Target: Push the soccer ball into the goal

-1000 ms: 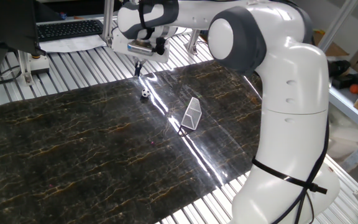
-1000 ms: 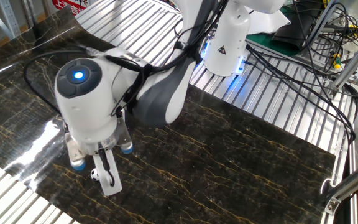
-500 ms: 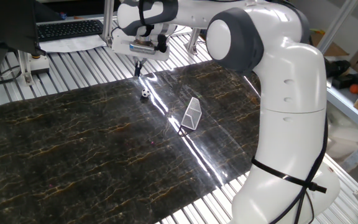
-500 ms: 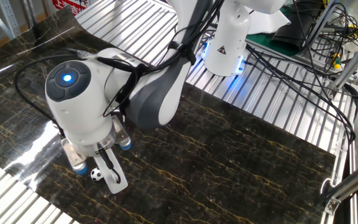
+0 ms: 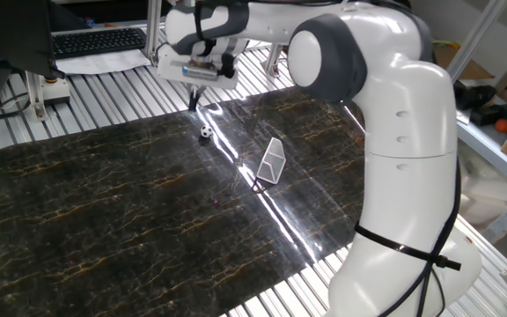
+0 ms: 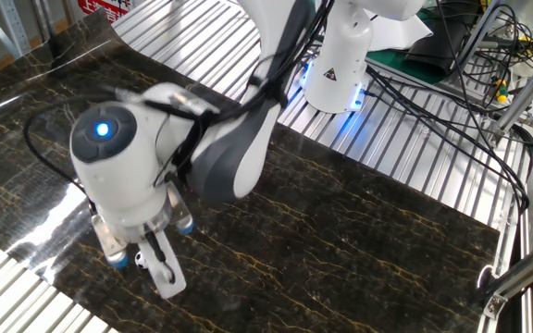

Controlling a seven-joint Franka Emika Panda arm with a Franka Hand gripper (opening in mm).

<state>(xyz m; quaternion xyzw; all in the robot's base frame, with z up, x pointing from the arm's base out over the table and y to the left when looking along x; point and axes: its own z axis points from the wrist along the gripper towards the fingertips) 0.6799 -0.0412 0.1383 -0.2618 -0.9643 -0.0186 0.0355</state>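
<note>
The pincer, fingers seemingly pressed together and holding nothing, is hovering just behind the soccer ball near the surface's far edge. The goal is standing apart, mid-surface. The push is judged barely started; the ball is remaining outside.

I see a dark marble-patterned mat lying over a ribbed metal table; glare streaks the mat; a black keyboard sits beyond; cables trail across the slats.
</note>
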